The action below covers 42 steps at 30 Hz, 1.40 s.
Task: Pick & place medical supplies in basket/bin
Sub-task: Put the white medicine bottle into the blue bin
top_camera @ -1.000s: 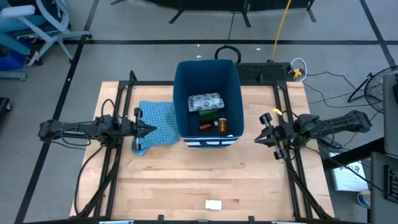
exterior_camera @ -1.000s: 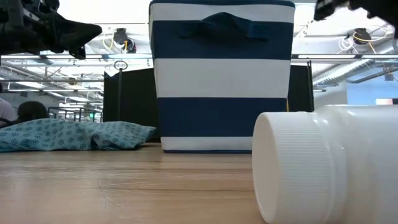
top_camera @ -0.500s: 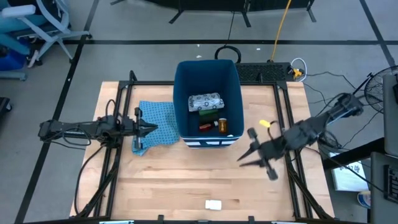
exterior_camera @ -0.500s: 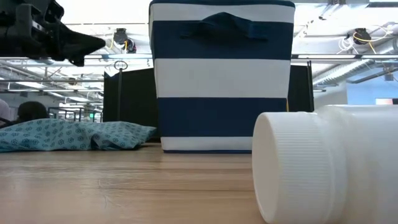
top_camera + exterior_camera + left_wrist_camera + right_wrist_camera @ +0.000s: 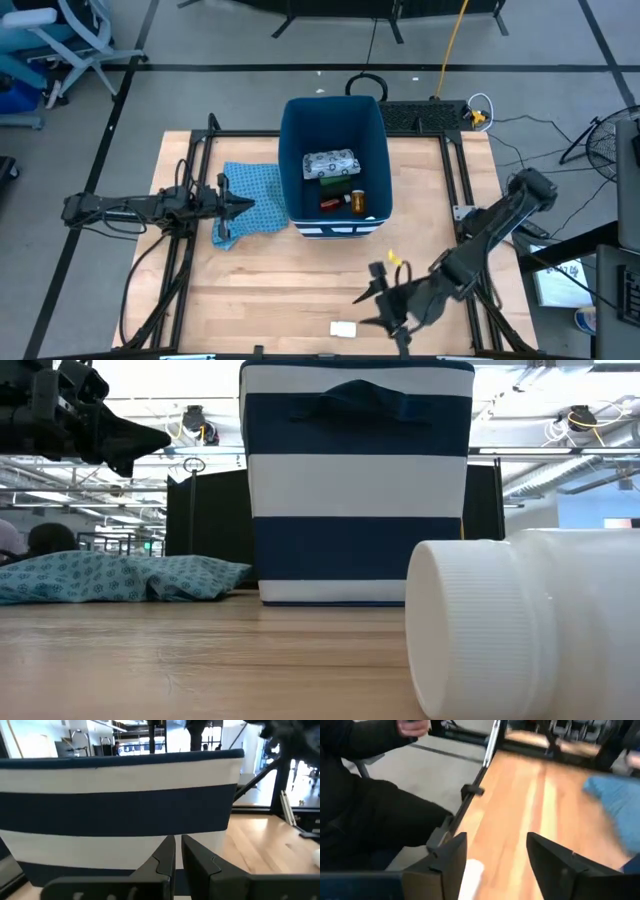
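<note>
One white bottle point(image 5: 343, 328) lies at the table's point(image 5: 260, 290) near edge. Right tool point(image 5: 372, 306) hangs just beside it, fingers spread, nothing held. Farther back, left tool point(image 5: 243, 208) sits over the blue cloth point(image 5: 255, 190), fingers nearly closed, empty. Bin point(image 5: 297, 150) beyond holds a white packet point(image 5: 331, 162), a green piece point(image 5: 335, 181) and an orange bottle point(image 5: 356, 203).

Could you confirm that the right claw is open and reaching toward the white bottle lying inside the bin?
Not quite: the white bottle lies on the table's near edge, outside the bin, as the high view shows. The right claw is indeed open and reaching toward it.
</note>
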### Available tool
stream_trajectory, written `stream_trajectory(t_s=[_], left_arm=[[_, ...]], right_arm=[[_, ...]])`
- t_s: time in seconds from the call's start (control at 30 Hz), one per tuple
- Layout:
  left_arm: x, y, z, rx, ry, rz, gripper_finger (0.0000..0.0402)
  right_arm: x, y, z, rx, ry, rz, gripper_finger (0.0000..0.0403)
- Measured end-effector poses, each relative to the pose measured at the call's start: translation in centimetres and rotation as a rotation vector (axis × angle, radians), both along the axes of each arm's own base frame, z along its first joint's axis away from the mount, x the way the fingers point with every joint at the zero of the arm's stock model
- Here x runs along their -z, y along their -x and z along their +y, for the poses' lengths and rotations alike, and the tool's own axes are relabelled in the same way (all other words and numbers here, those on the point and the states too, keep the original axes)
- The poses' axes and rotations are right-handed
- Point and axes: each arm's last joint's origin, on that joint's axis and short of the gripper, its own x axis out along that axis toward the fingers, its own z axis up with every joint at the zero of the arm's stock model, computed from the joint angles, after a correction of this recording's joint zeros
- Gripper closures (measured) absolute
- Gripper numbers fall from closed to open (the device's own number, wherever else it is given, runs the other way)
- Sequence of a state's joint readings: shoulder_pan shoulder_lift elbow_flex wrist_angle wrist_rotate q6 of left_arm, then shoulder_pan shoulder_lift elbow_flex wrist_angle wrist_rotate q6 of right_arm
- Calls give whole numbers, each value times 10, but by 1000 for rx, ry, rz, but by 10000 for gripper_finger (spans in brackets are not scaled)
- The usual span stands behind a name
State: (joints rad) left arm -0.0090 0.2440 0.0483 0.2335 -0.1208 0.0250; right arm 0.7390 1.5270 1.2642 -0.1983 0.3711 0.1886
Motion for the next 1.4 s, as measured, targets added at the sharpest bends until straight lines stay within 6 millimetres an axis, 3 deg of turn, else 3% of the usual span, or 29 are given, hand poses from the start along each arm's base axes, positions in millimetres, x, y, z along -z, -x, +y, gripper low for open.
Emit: stream_trajectory(t_s=[0.2,0.5,0.9,1.3,1.4], left_arm=[[0,0,0,-1,47,-6,366],[0,0,0,-8,31,-3,366],[1,0,1,-27,-46,11,366],[0,0,2,-77,-48,7,366],[0,0,2,-78,-47,6,366]], right_arm=[[54,-15,24,123,-33,146,179],[115,-34,36,197,12,248,175],[143,-44,58,227,-64,241,175],[182,-40,66,264,-72,343,186],[183,-42,66,262,-79,345,187]])
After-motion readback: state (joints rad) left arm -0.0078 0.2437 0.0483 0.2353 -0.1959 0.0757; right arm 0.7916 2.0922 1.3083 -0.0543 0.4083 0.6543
